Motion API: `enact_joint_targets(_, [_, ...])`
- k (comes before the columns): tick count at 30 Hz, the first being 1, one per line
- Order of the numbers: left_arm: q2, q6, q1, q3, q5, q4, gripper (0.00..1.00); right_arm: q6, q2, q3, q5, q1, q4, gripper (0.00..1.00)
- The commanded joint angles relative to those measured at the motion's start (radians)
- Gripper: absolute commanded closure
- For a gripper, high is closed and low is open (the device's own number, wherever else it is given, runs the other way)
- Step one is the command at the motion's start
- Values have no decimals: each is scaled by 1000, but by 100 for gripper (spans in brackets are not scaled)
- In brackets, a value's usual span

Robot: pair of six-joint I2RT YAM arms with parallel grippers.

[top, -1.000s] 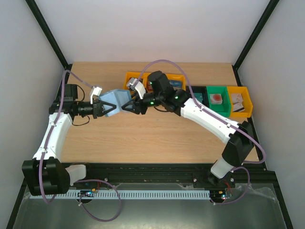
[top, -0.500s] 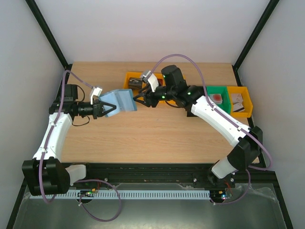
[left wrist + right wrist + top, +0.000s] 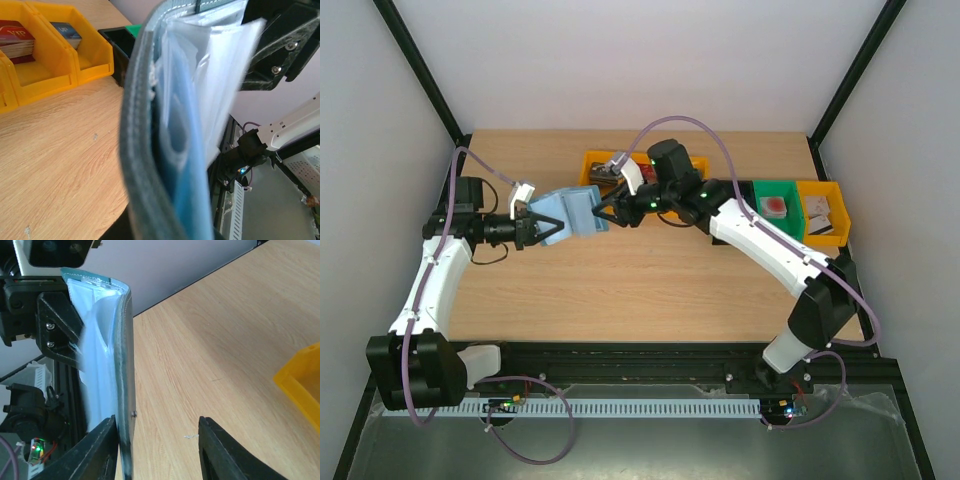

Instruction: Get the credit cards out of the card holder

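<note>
Right wrist: right jaws apart, left jaws clamped on stitched blue card holder (image 3: 124, 365).

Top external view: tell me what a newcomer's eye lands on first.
The light-blue card holder hangs in the air above the left-centre of the wooden table, with the left jaws shut on its near-left end. The right jaws stand open at its opposite edge. Behind them, a row of yellow and green bins lines the table's far right side.
</note>
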Motion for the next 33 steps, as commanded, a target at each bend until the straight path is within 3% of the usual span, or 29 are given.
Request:
enact_joint_targets(1, [-27,24,5,15,42,-23,98,27,39,38,8,30,43,59])
enact_joint_targets(22, [-30,24,5,2,62,-23,98,111,95,63,5,101,125,97])
enact_joint_targets(26, [-25,9,5,-4,52,-6,96,135,95,62,18,101,137,98])
enact_joint_targets(27, [-24,5,5,-6,47,-3,85,138,95,62,35,101,135,98])
enact_joint_targets(29, [-22,-4,5,-6,32,3,54,139,95,63,69,101,124,98])
enact_joint_targets(30, [-21,-4,4,-4,27,1,42,139,95,62,83,100,116,98])
enact_joint_targets(33, [-16,14,5,9,19,-17,22,138,102,61,95,101,103,98])
